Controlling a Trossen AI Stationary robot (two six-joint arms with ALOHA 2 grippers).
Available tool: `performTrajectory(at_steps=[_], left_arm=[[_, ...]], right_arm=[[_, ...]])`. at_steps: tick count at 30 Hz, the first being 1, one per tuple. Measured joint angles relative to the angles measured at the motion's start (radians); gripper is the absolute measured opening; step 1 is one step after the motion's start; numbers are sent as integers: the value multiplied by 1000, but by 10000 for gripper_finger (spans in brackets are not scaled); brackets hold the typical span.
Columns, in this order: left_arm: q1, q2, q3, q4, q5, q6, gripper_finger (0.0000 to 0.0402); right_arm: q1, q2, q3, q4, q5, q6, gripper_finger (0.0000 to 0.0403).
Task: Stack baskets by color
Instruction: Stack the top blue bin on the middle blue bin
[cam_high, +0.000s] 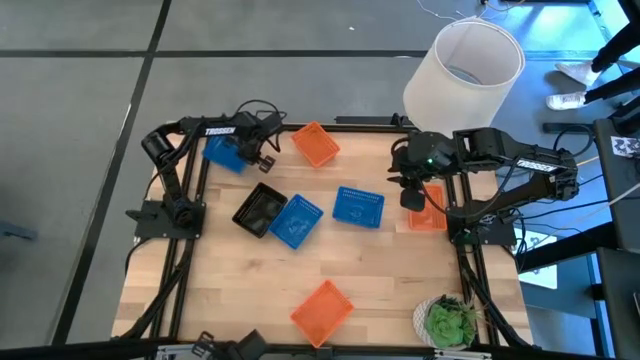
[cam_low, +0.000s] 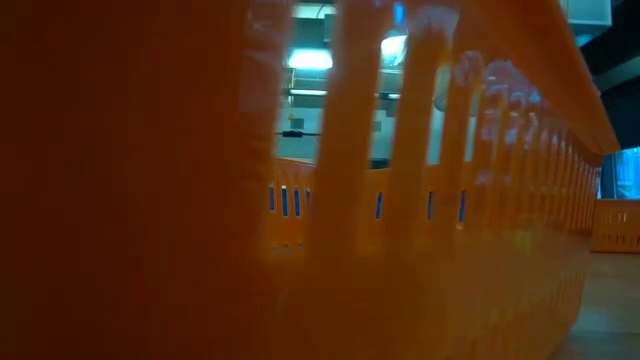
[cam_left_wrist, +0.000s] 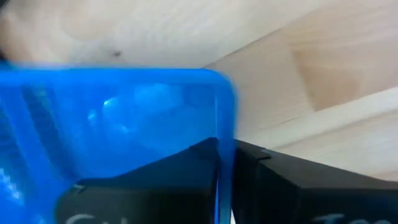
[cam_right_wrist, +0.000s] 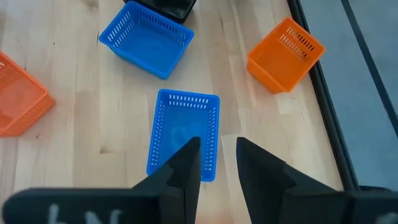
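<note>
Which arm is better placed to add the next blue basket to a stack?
Left. Its pincer is shut on the wall of a blue basket at the table's far left corner. The right pincer is open, holding nothing, above another blue basket mid-table.

The right gripper (cam_right_wrist: 219, 163) fills the bottom of the frame, its two dark fingers (cam_right_wrist: 186, 171) parted with a gap between them. One finger overlaps the near edge of a blue basket (cam_right_wrist: 183, 127) lying at centre on the wooden table (cam_right_wrist: 87, 93). A second blue basket (cam_right_wrist: 147, 38) sits upper left of centre, with a black basket (cam_right_wrist: 163, 7) at the top edge behind it. An orange basket (cam_right_wrist: 284, 54) stands upper right, tilted. Another orange basket (cam_right_wrist: 18, 96) shows at the left edge
</note>
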Motion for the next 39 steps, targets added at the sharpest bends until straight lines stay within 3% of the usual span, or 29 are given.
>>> performTrajectory(at_steps=[7, 15, 22, 27, 30, 39], left_arm=[[-60, -30, -1, -52, -59, 91, 1], [-206, -133, 42, -112, -71, 191, 0], [-443, -199, 179, -257, -77, 250, 0], [-635, -199, 282, -337, 5, 439, 0], [-738, -199, 299, -335, 36, 512, 0], [-985, -157, 302, -211, 37, 500, 0]], right_arm=[[0, 0, 0, 35, 4, 25, 102], [10, 0, 0, 50, 312, 124, 102], [10, 0, 0, 52, 322, 124, 102], [10, 0, 0, 52, 342, 93, 102], [10, 0, 0, 52, 348, 100, 102], [9, 0, 0, 55, 350, 125, 102]])
